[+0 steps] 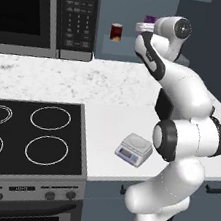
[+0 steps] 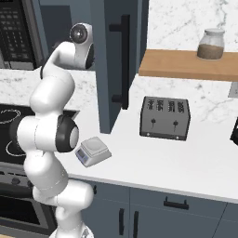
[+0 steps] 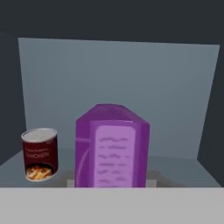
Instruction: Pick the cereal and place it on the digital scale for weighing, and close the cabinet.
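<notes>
The small purple cereal box (image 3: 112,146) stands upright on the shelf inside the open dark blue-grey wall cabinet (image 3: 118,74), close before the hand camera, with pale printed lines on the face turned this way. At its 9 o'clock in the hand view, standing apart from it on the same shelf, is a short dark red can (image 3: 40,154) with a food picture on its label. In the left base view the can (image 1: 116,32) sits in the cabinet opening, with a sliver of the purple box (image 1: 145,24) at its 3 o'clock, just beside the white arm's wrist.

The end effector's fingertips are hidden at the foot of the box, so whether it is open, closed or gripping the cereal cannot be told.

The small silver-white digital scale (image 1: 134,148) rests on the white surface (image 1: 110,122), its top plate bare, at about 5 o'clock from the cabinet opening. In the right base view the cabinet door (image 2: 116,60) hangs open, its slim black bar handle (image 2: 124,60) facing right; the scale (image 2: 92,150) lies at its 7 o'clock and a black four-slot toaster (image 2: 165,118) at its 4 o'clock.
</notes>
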